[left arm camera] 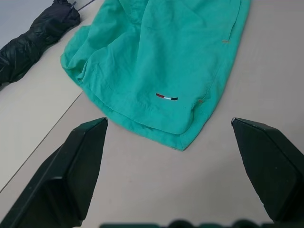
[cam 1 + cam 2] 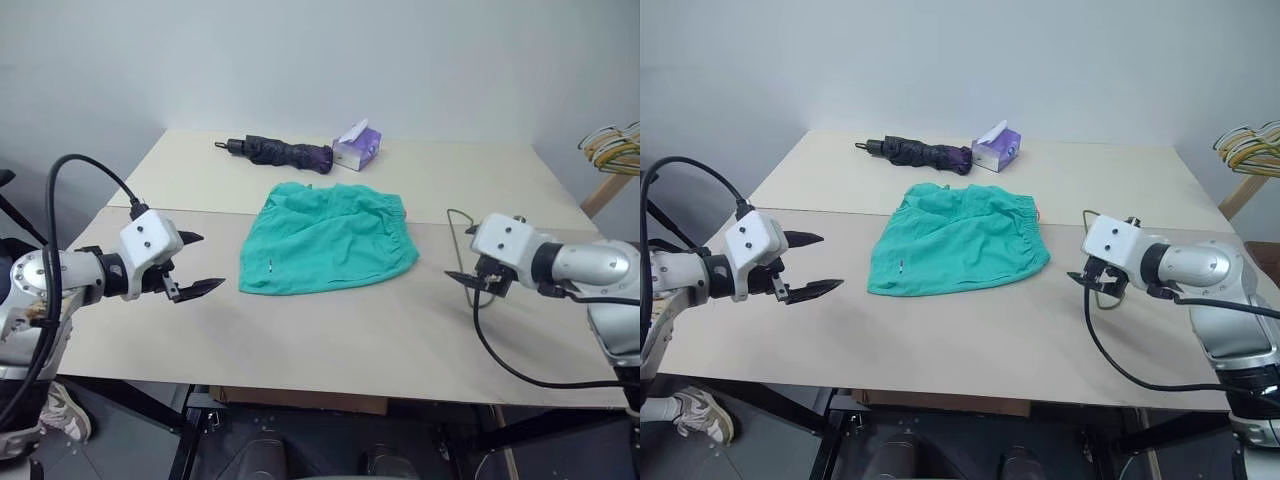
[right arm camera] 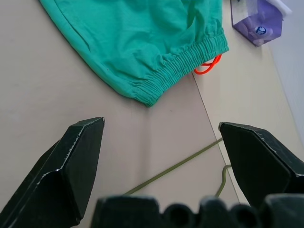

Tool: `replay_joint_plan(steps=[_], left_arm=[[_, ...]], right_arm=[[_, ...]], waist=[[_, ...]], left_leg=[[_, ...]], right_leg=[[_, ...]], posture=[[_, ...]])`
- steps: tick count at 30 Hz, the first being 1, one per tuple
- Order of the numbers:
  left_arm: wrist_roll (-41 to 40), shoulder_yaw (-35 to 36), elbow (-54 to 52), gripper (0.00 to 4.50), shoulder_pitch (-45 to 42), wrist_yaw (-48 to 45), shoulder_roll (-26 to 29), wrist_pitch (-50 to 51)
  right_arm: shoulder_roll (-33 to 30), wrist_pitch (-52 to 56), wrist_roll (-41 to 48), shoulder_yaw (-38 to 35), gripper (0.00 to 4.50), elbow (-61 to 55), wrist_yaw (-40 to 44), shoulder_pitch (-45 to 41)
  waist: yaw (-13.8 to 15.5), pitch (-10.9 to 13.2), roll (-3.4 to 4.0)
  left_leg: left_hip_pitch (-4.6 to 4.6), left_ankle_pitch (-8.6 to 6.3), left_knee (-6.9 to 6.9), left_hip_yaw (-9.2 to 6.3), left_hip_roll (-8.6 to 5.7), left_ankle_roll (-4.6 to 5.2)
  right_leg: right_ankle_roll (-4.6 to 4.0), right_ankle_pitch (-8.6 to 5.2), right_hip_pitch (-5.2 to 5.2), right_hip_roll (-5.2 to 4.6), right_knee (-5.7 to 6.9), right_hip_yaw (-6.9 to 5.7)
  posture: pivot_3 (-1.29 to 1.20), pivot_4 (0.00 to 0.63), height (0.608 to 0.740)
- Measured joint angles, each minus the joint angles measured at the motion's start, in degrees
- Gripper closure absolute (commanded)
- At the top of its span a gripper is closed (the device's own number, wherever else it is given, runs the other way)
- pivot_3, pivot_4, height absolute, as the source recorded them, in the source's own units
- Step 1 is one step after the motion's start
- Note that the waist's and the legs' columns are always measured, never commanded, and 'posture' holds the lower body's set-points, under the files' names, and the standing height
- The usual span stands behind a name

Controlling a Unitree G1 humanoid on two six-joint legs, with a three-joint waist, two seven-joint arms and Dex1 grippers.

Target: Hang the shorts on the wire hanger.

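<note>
The teal-green shorts (image 2: 330, 238) lie flat in the middle of the table, with the gathered waistband (image 3: 185, 61) on the right and the small mark (image 1: 166, 97) near the left hem. The wire hanger (image 3: 175, 166), thin and bare, lies on the table just right of the shorts and partly under my right hand; a short stretch of the wire hanger (image 2: 455, 222) shows in the head view. My left gripper (image 2: 208, 262) hovers open to the left of the shorts and holds nothing. On the other side, my right gripper (image 2: 466, 272) is open over the wire, also holding nothing.
A folded black umbrella (image 2: 280, 152) and a purple tissue box (image 2: 357, 145) lie behind the shorts. A bunch of coloured hangers (image 2: 610, 145) hangs at the far right, beyond the table (image 2: 330, 350). An orange cord (image 3: 207, 66) sticks out at the waistband.
</note>
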Motion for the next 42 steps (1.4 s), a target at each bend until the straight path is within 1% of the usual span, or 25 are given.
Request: replay_joint_plan(steps=[21, 26, 31, 36, 38, 42], left_arm=[[0.58, -0.71, 0.09, 0.0, -0.1, 0.0, -0.06, 0.65], [0.88, -1.26, 0.1, 0.0, -0.24, -1.27, 0.07, 0.58], [1.0, -2.05, -0.05, 0.0, 0.33, -3.09, 1.09, 0.69], [2.34, -3.49, 0.04, 0.0, 1.4, -3.95, 1.35, 0.43], [2.88, -4.04, 0.09, 0.0, 1.54, -4.01, 1.45, 0.41], [3.26, -4.3, -0.13, 0.0, 1.53, -4.03, 1.45, 0.45]], right_arm=[[0.02, -0.59, -0.24, 0.42, 0.02, 0.04, -0.02, -0.13], [0.02, -3.48, -1.62, 3.06, 0.02, 1.92, 0.31, -2.03], [0.39, -7.86, -5.14, 7.33, 0.02, 4.54, 1.02, -5.25], [5.25, -15.82, -9.17, 13.08, 0.02, 12.04, 0.98, -9.72], [8.97, -20.55, -11.33, 15.92, 0.02, 18.6, 0.13, -12.71], [13.64, -30.48, -17.44, 21.34, 0.02, 32.34, -3.39, -18.58]], waist=[[-0.03, 0.0, 0.0], [-0.38, 0.0, 0.0], [-1.27, 0.0, 0.0], [-2.2, -0.01, -0.01], [-2.86, -0.01, -0.01], [-3.39, -0.01, -0.01]], left_leg=[[0.0, 0.0, 0.01, 0.0, 0.0, 0.0], [0.01, 0.0, 0.01, 0.01, 0.0, 0.0], [0.0, 0.0, 0.01, 0.0, 0.0, 0.0], [0.04, 0.0, 0.02, 0.0, 0.0, 0.0], [0.04, 0.01, 0.02, 0.0, 0.0, 0.0], [0.01, 0.01, 0.01, 0.0, 0.0, 0.0]], right_leg=[[0.0, 0.0, 0.0, 0.0, 0.0, 0.0], [0.0, 0.0, 0.0, 0.0, 0.01, 0.01], [0.0, 0.0, 0.0, 0.0, 0.01, 0.01], [-0.01, 0.01, 0.02, 0.01, 0.03, 0.02], [-0.01, 0.01, 0.02, 0.01, 0.03, 0.02], [-0.01, 0.01, -0.01, 0.01, 0.03, 0.04]], posture=[[0.16, 0.0, 0.74], [0.15, 0.0, 0.74], [0.14, 0.0, 0.74], [0.13, 0.0, 0.74], [0.14, 0.0, 0.74], [0.16, 0.0, 0.74]])
